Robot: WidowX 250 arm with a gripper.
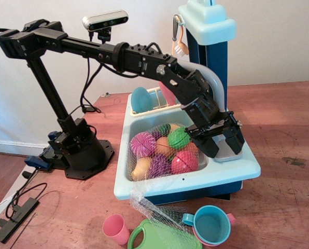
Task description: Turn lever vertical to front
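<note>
Gripper (223, 141) hangs low over the sink's (144, 188) right deck; I see its two black fingers (210, 146) spread apart, straddling the grey faucet base (226, 150). Lever: I can't make it out, it's hidden behind the fingers somewhere on that base. One curved grey spout (210, 78) rises behind the wrist, at the sink's back right.

In the sink basin, one net bag of toy food (162, 150); I count roughly seven pieces, green, purple, red, orange, yellow. At the sink's back left, one rack (153, 94) holding one teal plate (140, 99) and one pink plate (168, 92). One brush (181, 46) hangs on the blue tower behind the sink.

In front of the sink, on the wooden table (284, 197): one pink cup (116, 229), one green cutting board, one teal cup (211, 224) nested on something pink, one strip of loose netting (157, 209). One camera (105, 20) sits over the arm, far left of the sink.
</note>
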